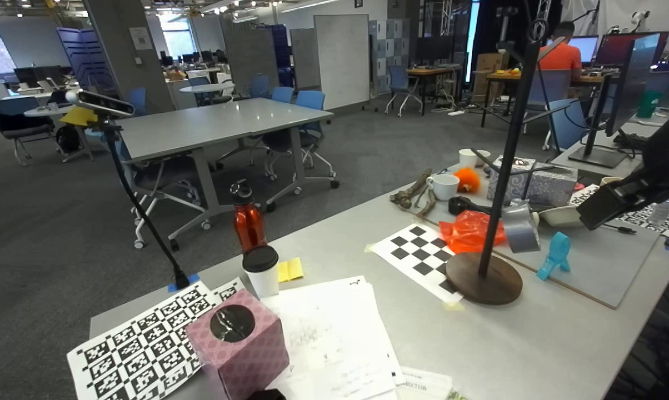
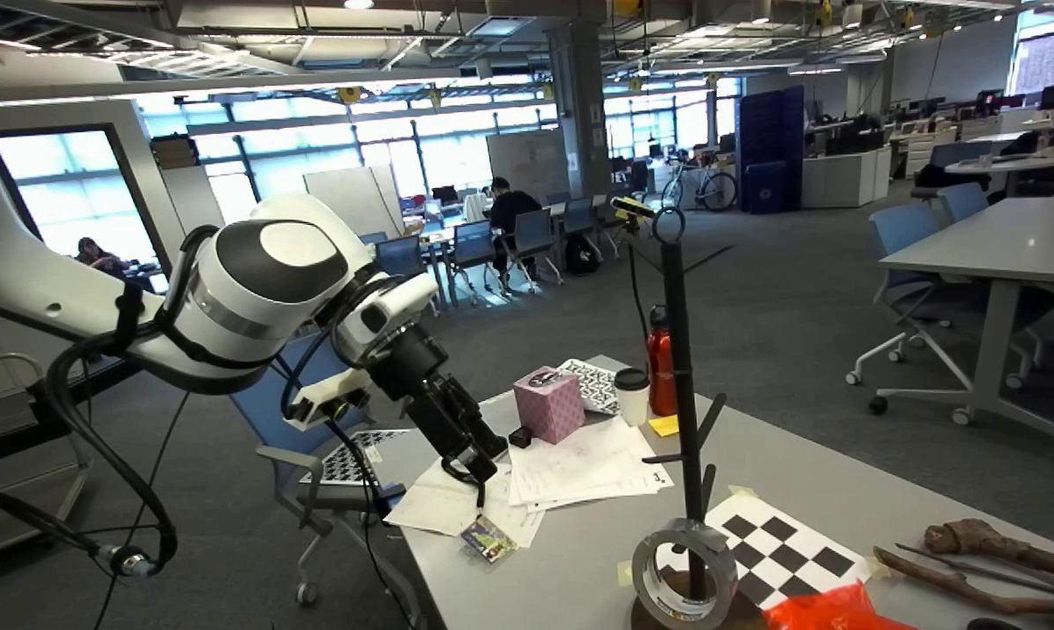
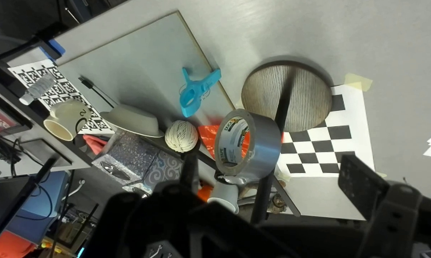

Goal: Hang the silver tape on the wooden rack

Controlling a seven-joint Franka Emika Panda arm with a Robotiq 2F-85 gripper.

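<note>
The silver tape (image 1: 520,226) hangs beside the pole of the wooden rack (image 1: 502,172), low down and above its round base, in both exterior views (image 2: 728,573). In the wrist view the tape (image 3: 264,143) touches or overlaps the dark pole (image 3: 262,200); the peg holding it is mostly hidden. The tape's ring is tilted, with its hollow facing left in the wrist view. My gripper (image 3: 276,179) is open and empty, its fingers wide apart, with tape and pole seen beyond them. In both exterior views the gripper (image 2: 489,459) is apart from the tape, off to one side (image 1: 593,211).
The rack's other pegs (image 2: 713,418) stick out from the pole. A blue clamp (image 1: 557,255), a red-orange bag (image 1: 470,230), a white mug (image 1: 444,187) and a string ball (image 3: 181,136) are near the base. A pink tissue box (image 2: 549,404) and papers stand farther along the table.
</note>
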